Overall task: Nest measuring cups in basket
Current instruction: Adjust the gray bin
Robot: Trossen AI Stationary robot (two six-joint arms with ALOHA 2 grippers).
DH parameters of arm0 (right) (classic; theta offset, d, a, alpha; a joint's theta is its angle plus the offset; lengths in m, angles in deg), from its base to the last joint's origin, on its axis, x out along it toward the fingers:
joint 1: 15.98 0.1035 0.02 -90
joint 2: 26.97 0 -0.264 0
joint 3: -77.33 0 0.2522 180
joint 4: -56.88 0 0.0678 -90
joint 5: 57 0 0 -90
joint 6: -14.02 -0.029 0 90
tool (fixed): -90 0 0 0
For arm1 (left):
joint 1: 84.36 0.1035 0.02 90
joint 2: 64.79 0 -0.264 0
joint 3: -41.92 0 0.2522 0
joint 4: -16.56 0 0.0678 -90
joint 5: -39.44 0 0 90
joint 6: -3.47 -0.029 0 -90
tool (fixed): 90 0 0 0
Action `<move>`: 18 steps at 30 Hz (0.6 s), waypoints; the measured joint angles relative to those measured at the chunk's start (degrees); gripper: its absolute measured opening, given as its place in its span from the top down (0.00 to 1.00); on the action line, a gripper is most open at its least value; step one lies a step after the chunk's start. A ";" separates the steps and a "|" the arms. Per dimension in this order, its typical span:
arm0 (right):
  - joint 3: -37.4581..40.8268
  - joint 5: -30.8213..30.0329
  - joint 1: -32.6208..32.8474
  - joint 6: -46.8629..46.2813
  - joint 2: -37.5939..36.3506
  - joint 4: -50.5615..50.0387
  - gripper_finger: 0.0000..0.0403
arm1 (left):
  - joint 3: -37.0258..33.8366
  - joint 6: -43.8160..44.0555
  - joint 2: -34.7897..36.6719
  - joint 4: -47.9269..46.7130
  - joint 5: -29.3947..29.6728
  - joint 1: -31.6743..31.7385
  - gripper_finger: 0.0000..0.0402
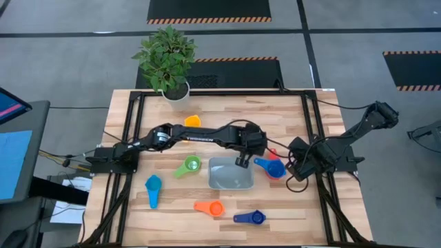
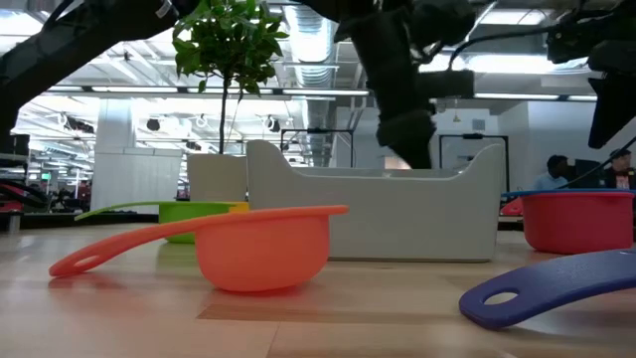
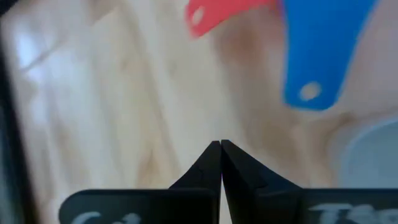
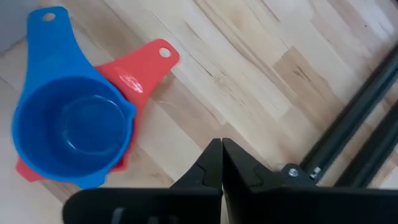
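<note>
Dark blue cup lies nearest, by the table's front edge; blue cup sits nested in red cup beside the empty basket. Both my pincers are closed and empty, left pincer over the basket's rim, probably reaching there.

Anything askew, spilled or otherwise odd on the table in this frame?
One thing stands out: the blue plastic measuring cup already sits nested in the red plastic measuring cup on the bare wood just outside the shallow pale grey-blue plastic basket, which looks empty. Nothing appears spilled or damaged.
</note>
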 joint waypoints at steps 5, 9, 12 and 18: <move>0.00 0.00 0.00 0.10 0.00 0.18 0.96 | 0.00 4.23 0.00 -7.45 1.19 0.88 1.00; 0.00 0.00 0.00 0.89 0.00 0.22 0.93 | -0.02 6.78 0.02 -13.19 0.15 0.96 1.00; 0.00 -0.02 -0.02 1.05 0.00 0.21 0.92 | -0.02 8.02 0.02 -15.02 -1.78 0.47 1.00; 0.00 -0.02 -0.04 1.11 0.00 0.22 0.96 | -0.02 9.88 0.04 -17.70 -4.45 -1.11 1.00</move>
